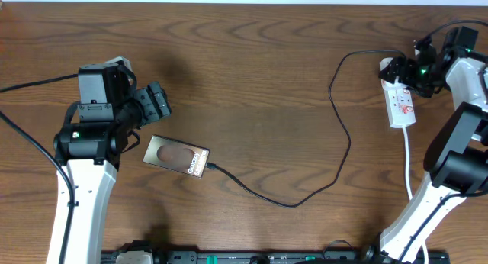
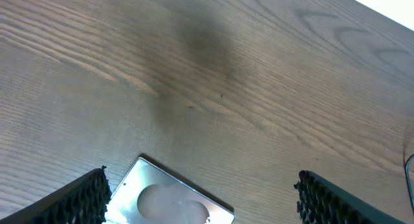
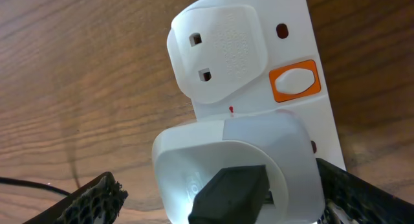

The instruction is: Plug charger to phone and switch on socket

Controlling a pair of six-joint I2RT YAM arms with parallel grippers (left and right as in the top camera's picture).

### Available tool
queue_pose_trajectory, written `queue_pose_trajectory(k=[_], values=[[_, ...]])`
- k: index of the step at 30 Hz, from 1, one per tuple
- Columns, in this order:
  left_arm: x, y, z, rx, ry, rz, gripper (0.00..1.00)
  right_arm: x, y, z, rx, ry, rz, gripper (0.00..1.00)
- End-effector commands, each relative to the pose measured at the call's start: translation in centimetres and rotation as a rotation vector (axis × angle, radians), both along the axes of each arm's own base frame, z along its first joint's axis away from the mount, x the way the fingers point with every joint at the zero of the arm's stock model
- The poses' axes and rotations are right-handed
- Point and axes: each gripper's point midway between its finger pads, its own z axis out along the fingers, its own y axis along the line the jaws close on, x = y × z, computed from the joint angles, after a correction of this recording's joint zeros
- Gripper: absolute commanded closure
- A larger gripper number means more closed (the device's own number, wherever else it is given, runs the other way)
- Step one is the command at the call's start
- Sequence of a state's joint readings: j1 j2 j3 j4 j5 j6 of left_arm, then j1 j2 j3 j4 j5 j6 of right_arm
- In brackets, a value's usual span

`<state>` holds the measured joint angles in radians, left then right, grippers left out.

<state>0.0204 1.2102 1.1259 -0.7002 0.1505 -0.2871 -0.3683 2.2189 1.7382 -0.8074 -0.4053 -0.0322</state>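
The phone [image 1: 178, 157] lies flat on the wooden table, its "Galaxy" end to the right, with the black charger cable [image 1: 335, 134] plugged into that end. The cable runs right and up to the white socket strip [image 1: 399, 100]. My left gripper [image 1: 156, 102] is open, high above the table near the phone's left end; the left wrist view shows the phone's corner [image 2: 169, 201] between the fingers [image 2: 200, 197]. My right gripper [image 1: 415, 66] is open over the strip's far end. The right wrist view shows the white adapter [image 3: 239, 166] with a black plug between the fingers [image 3: 220, 204], and an orange-ringed switch [image 3: 294, 81].
The strip's white cord [image 1: 408, 161] runs down toward the front edge near the right arm's base. A black rail [image 1: 267, 256] lies along the table's front edge. Bare wooden tabletop [image 1: 252, 58] lies between the arms.
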Motion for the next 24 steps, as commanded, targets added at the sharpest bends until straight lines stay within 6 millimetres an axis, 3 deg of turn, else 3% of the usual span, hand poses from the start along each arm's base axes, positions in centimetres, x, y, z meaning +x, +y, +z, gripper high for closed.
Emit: queue_pose_trajectory(k=[1,11,24], values=[[0.0,0.1,0.3,0.019,-0.008,-0.004,0.1,-0.3,6.0,-2.7,0.154,0.057,0.09,0.1],[0.0,0.1,0.3,0.019,-0.008,-0.004,0.1,-0.7,4.7,-2.9,0.085,0.095,0.065,0.12],[0.0,0.1,0.3,0.019,-0.008,-0.004,0.1,0.5,2.1,0.2,0.033,0.061,0.046,0.12]])
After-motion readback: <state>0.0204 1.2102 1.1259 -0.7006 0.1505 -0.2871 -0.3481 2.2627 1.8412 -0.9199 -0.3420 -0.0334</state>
